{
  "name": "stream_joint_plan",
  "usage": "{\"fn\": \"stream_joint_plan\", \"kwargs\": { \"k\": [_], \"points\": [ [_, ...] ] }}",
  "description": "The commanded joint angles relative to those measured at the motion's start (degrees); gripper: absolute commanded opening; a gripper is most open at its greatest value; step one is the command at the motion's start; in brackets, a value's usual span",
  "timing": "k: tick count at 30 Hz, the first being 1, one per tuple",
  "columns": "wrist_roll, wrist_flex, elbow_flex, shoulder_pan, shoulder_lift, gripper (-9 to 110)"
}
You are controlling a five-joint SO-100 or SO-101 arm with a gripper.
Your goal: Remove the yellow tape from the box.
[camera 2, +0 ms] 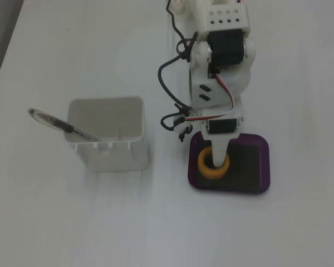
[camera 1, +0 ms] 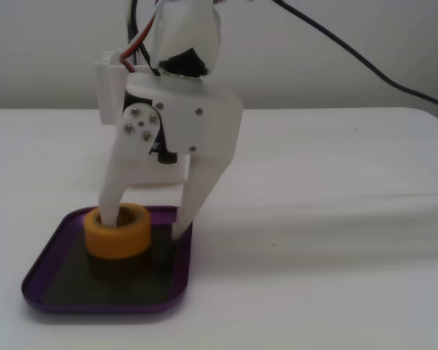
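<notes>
The yellow tape [camera 1: 117, 235] stands flat in the far left part of the purple box [camera 1: 102, 306]. My white gripper [camera 1: 146, 226] reaches down into the box. One finger is inside the roll's hole and the other stands on the box's bottom, apart from the roll's outer wall, so the jaws are open astride that wall. In the other fixed view, from above, the tape [camera 2: 204, 167] lies at the left of the box [camera 2: 265, 167], with the gripper [camera 2: 217, 151] over it and one finger in the hole; the other finger is hidden under the wrist.
A tall white square container [camera 2: 108, 153] with a pen [camera 2: 55, 123] in it stands left of the arm; it shows behind the arm in a fixed view [camera 1: 109, 80]. A black cable [camera 1: 365, 65] hangs at the upper right. The white table [camera 1: 336, 219] surrounds the box.
</notes>
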Motion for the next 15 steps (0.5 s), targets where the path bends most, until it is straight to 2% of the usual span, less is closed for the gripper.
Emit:
{"fn": "stream_joint_plan", "kwargs": {
  "k": [1,4,13,15],
  "points": [
    [-0.35,-0.70,-0.79,0.35,0.70,6],
    [0.09,-2.99,-0.53,0.35,0.70,-1],
    [3.08,-2.55,-1.93,-0.44,2.11,0],
    [3.60,1.05,-6.86,-0.70,4.92,0]
  ]
}}
